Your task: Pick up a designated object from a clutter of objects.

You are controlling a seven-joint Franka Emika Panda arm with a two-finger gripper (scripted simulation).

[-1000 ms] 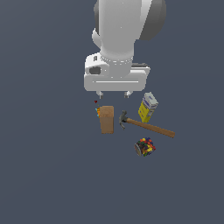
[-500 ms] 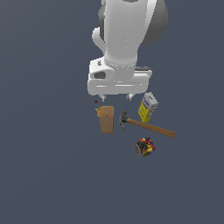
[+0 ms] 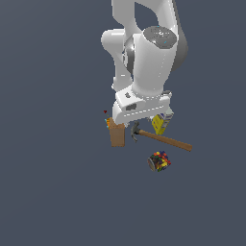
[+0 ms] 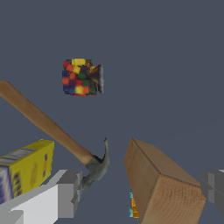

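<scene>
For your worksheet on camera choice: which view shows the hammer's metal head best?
The wrist view: the hammer lies close, its claw head plain beside one gripper finger. The exterior view shows the whole handle, but the head is small, just under the arm.

Arm [image 3: 149, 53]: glossy white rounded shells with dark grey joint bands and a grey circular cap on the upper joint. Hand block [image 3: 141, 108]: white, boxy, with small dark markings. Fingers [image 4: 70, 192]: white bodies ending in grey square-edged pads.
</scene>
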